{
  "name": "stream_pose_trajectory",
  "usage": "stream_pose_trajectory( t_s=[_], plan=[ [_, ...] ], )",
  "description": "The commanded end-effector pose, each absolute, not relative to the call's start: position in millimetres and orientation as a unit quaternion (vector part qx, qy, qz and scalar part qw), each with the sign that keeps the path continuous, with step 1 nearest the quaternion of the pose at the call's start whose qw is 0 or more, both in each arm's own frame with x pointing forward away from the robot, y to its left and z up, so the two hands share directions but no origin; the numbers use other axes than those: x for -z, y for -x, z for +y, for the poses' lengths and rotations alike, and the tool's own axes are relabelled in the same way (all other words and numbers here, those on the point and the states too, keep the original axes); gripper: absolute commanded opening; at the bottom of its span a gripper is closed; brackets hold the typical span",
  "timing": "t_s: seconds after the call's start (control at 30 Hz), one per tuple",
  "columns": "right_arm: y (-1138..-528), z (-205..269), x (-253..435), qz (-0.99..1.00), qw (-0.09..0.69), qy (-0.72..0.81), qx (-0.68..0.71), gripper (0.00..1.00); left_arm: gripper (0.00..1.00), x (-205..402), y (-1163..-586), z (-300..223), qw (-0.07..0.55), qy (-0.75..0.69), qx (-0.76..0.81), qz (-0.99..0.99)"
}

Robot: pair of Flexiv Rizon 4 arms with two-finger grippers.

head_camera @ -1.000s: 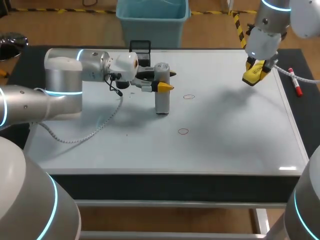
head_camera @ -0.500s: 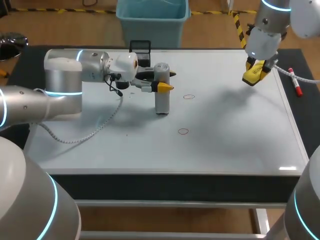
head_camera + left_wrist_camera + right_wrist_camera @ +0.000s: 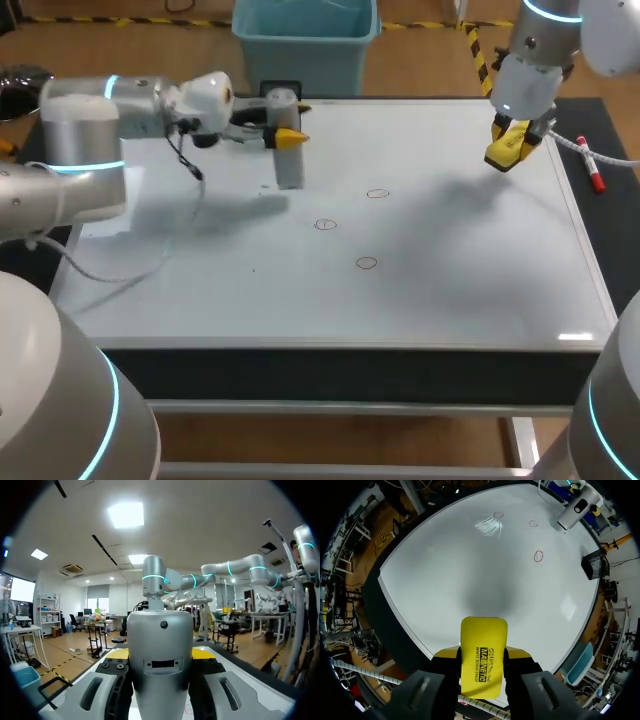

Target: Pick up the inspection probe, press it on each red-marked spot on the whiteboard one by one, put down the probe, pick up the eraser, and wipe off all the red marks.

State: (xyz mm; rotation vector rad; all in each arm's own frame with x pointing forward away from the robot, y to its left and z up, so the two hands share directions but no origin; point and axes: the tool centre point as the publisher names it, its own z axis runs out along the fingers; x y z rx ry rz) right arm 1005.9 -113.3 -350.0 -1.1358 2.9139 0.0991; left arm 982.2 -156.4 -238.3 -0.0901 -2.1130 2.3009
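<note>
One whiteboard (image 3: 450, 270), three small red circles (image 3: 366, 263) drawn on it, one silver probe (image 3: 288, 160), one yellow eraser (image 3: 483, 655), one red marker (image 3: 593, 172)

Silver-grey left arm (image 3: 90, 195), cyan glowing joint rings (image 3: 85, 167), dark looping cable (image 3: 188, 160), yellow-tipped left claw (image 3: 290, 122)
</note>
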Motion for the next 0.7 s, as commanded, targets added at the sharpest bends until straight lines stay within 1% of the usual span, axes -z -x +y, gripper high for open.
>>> stream_pose_trajectory(
  t_s=[0.03, 0.27, 0.7],
  plan=[
    [-1005.4, -114.0, 348.7, 0.931, 0.006, 0.364, -0.030, 0.00, 0.00, 215.7, -981.1, -114.3, -0.012, 0.016, -0.724, -0.689],
    [-1005.4, -114.0, 348.7, 0.931, 0.006, 0.364, -0.030, 0.00, 0.00, 212.3, -1000.6, -67.4, -0.037, 0.000, -0.717, -0.696],
    [-1005.4, -114.0, 348.7, 0.931, 0.006, 0.364, -0.030, 0.00, 0.00, 226.3, -1020.3, -6.6, -0.048, -0.038, -0.714, -0.697]
  ],
)
